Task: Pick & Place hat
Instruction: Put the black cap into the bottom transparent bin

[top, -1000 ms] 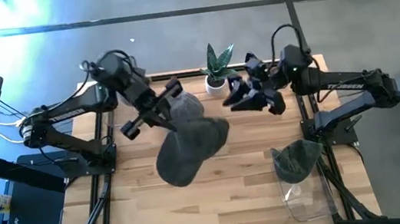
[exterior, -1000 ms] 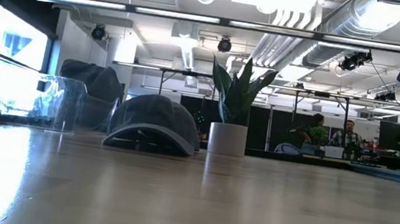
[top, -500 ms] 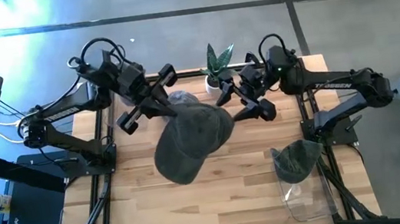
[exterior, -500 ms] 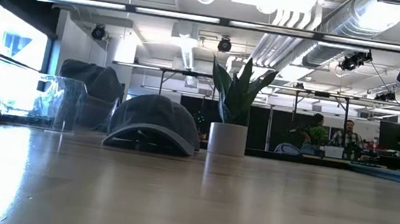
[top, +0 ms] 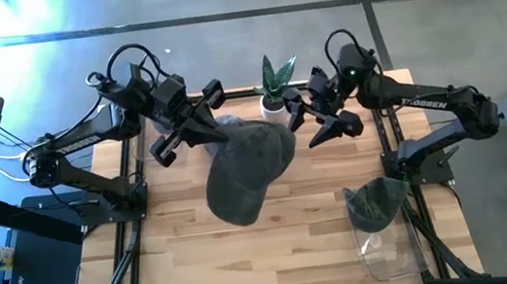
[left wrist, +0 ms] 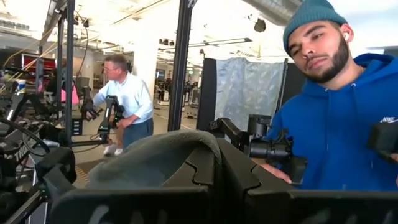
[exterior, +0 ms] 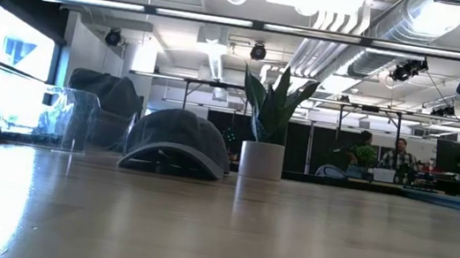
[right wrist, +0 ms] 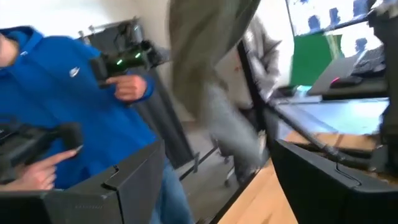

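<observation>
Above the table (top: 190,258), left fingers (top: 218,132) clamping grey hat (top: 245,168), right fingers (top: 314,114) spread

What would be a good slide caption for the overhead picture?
Left gripper holds a grey hat above the wooden table while the open right gripper waits beside it.

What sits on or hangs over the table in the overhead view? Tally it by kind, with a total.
Caps: 4 (grey cap hanging from the left gripper; lighter grey cap behind it; green cap on one stand; dark cap on the other)
Potted plant: 1
Clear stands: 2
Total: 7
</observation>
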